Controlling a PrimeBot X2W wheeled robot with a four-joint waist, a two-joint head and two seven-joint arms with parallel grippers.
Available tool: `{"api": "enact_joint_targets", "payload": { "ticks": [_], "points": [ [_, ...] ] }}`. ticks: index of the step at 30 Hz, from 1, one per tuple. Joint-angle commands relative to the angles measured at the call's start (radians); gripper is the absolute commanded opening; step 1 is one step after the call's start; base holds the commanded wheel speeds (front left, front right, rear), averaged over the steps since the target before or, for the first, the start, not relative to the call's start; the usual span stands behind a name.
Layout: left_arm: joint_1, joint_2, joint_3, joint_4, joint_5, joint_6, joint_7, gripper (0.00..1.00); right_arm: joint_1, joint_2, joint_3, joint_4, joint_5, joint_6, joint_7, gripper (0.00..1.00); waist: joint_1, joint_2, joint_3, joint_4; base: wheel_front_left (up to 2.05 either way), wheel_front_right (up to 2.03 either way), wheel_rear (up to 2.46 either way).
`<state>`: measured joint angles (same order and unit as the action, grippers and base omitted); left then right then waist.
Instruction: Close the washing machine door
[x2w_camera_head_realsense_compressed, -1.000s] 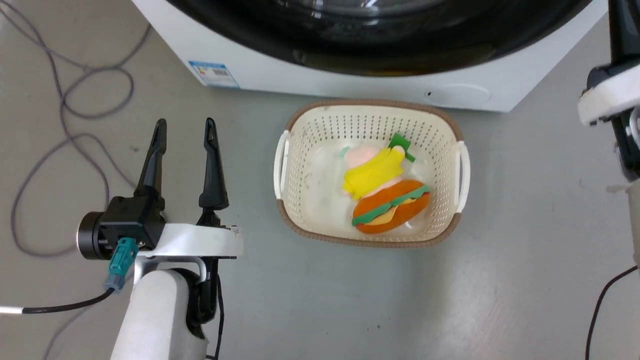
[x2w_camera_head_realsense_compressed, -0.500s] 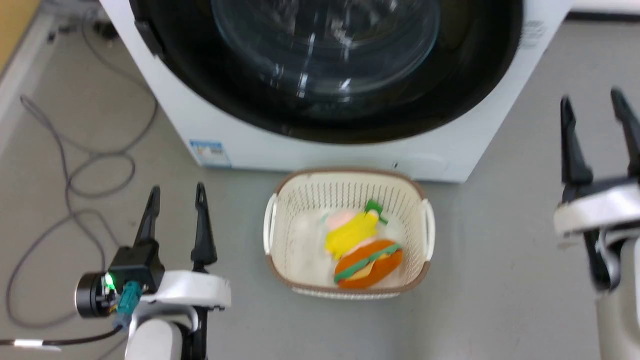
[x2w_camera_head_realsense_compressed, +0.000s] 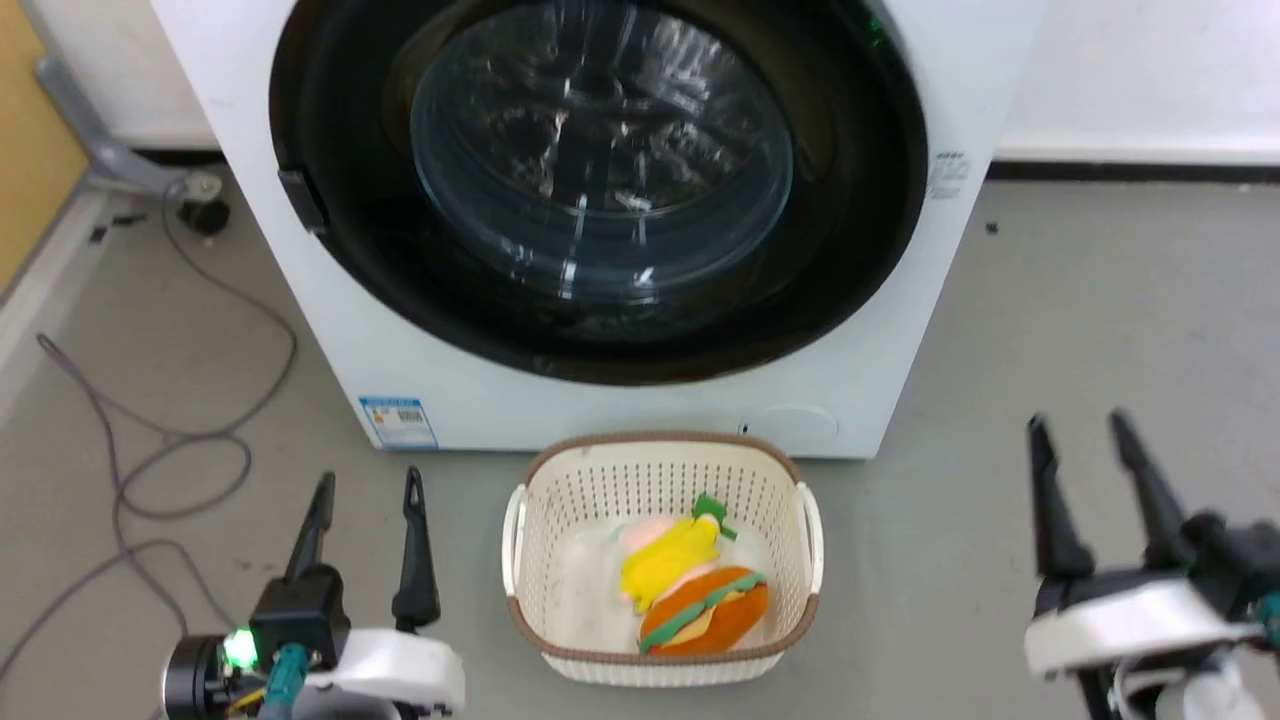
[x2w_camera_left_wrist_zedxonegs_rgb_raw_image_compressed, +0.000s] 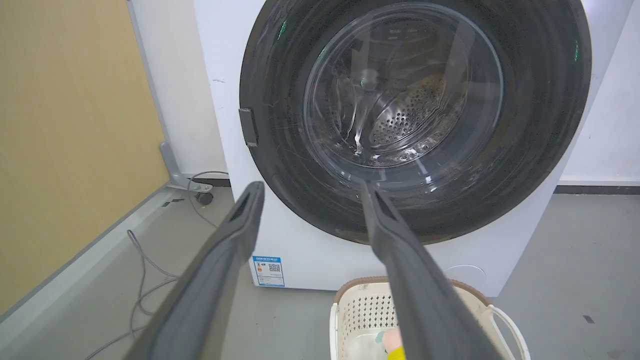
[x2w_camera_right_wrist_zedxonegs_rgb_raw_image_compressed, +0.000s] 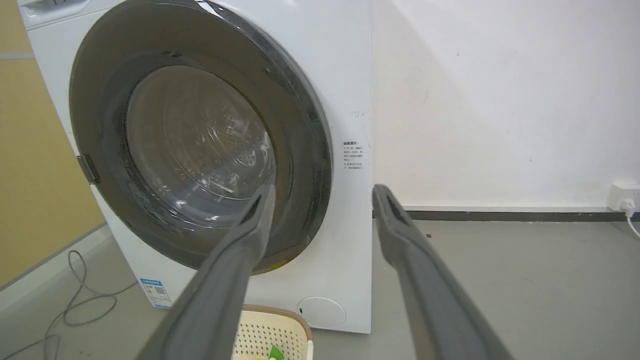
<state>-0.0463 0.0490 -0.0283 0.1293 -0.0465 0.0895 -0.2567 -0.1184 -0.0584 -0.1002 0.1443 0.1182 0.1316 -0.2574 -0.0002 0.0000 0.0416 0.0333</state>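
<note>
A: The door (x2w_camera_head_realsense_compressed: 600, 190) sits flat on the machine (x2w_camera_head_realsense_compressed: 640, 415). The left gripper (x2w_camera_head_realsense_compressed: 368, 478) and right gripper (x2w_camera_head_realsense_compressed: 1077, 420) hang before it, spread, empty.
B: No click? It could swing out, hitting the basket (x2w_camera_head_realsense_compressed: 655, 442).

A cream perforated basket (x2w_camera_head_realsense_compressed: 600, 500) sits on the grey floor (x2w_camera_head_realsense_compressed: 1050, 330) at six o'clock in the head view. Inside lie a burger plush (x2w_camera_head_realsense_compressed: 705, 610) and, touching it at eleven o'clock, a yellow plush (x2w_camera_head_realsense_compressed: 668, 562). A grey cable (x2w_camera_head_realsense_compressed: 294, 345) loops at eight o'clock.
</note>
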Motion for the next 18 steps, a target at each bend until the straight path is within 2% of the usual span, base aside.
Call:
{"api": "enact_joint_targets", "payload": {
  "ticks": [1,7,15,16,18],
  "points": [
    [0.015,0.001,-0.002,-0.004,0.006,0.0,-0.005,1.0,0.019,0.005,0.003,-0.008,0.014,-0.001,-0.004,1.0,0.0002,0.0,-0.015,-0.005,0.0,0.0,0.0],
    [0.047,0.001,-0.011,-0.007,0.006,-0.009,-0.005,1.0,0.114,0.008,0.027,-0.052,0.093,-0.001,-0.004,1.0,0.0002,0.0,-0.037,-0.006,0.0,0.0,0.0],
    [0.063,0.001,-0.017,0.001,-0.01,-0.016,-0.005,1.0,0.168,0.008,0.049,-0.099,0.118,-0.001,-0.004,1.0,0.0002,0.0,-0.048,-0.008,0.0,0.0,0.0],
    [0.051,0.0,-0.019,0.001,-0.009,-0.014,0.0,0.0,0.157,0.005,0.047,-0.094,0.111,0.0,0.0,0.0,0.0002,0.0,-0.049,-0.008,0.0,0.0,0.0],
    [0.051,0.0,-0.019,0.002,-0.009,-0.013,0.001,0.0,0.157,0.005,0.045,-0.093,0.11,0.0,0.0,0.0,0.0002,0.0,-0.049,-0.008,0.0,0.0,0.0]
  ]
}}
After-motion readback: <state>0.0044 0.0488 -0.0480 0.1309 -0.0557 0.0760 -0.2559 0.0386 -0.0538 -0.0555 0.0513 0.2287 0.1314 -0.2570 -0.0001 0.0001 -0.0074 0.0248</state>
